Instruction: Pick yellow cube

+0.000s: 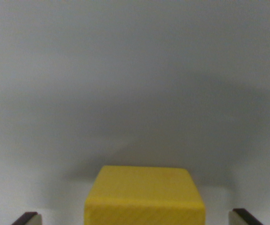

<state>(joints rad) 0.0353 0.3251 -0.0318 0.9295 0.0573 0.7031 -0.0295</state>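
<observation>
The hand [137, 219] is spread, its two fingertips [27, 218] visible at the near left and near right corners of the wrist view, each standing apart from the yellow cube [144, 197], which rests between them on the plain grey bench [135, 84] at near centre

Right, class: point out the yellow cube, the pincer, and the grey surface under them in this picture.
yellow cube [144, 187]: wrist view, on its top face.
pincer [137, 218]: wrist view, midway between the two fingertips at the bottom corners, which stand apart on either side of the cube.
grey surface [135, 70]: wrist view, on a bare part above the cube.
</observation>
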